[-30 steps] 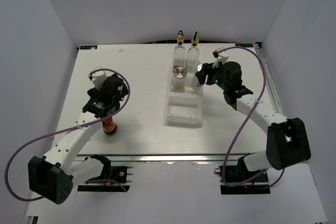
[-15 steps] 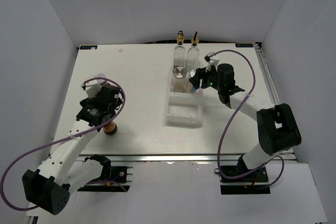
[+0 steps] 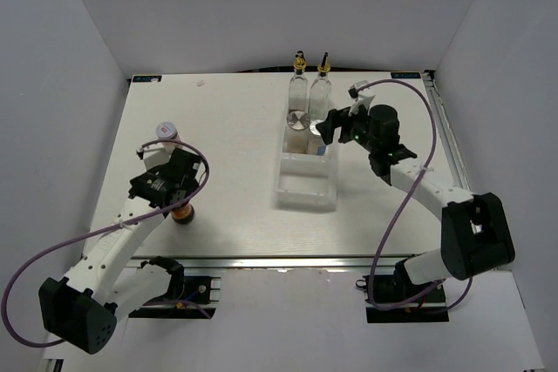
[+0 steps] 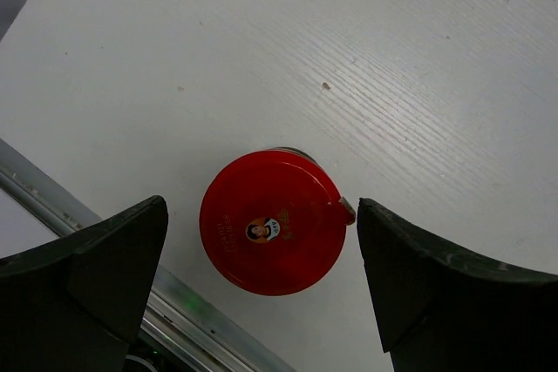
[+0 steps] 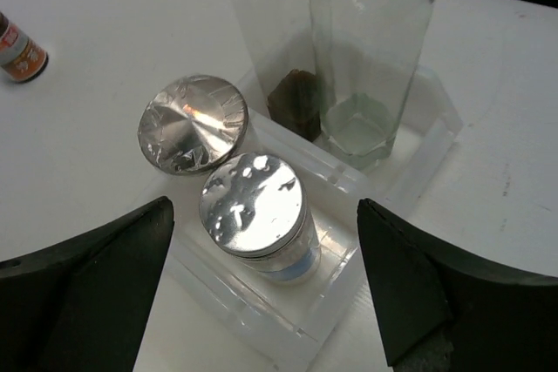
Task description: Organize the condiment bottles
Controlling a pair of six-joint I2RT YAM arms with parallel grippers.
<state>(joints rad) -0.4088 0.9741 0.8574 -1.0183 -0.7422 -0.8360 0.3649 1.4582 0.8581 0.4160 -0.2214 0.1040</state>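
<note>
Left gripper (image 4: 260,206) is spread wide, one finger on each side of the red-capped jar (image 4: 272,233), clear gap on both sides, no contact. In the left wrist view the jar stands upright on the worktop (image 3: 235,128), lower centre of frame, cap facing the camera, and a metal rail runs along the lower left. In the top view that jar is at lower left, mostly hidden under the left wrist. The white-lidded jar (image 3: 166,131) stands alone on the worktop just above the left arm, apart from it. Right gripper (image 5: 261,206) is also spread open, hovering over the white tray (image 5: 418,141) at upper centre of the top view. A silver-lidded shaker (image 5: 255,206) sits between its fingers, neither finger touching. The second shaker (image 5: 193,124) is just up and left of it in the right wrist view, lids nearly touching; both are inside the tray. The two tall glass bottles (image 3: 310,89) stand upright side by side at the tray's far end, gold pourers up. The left one shows dark matter at its base; the right one looks clear.
</note>
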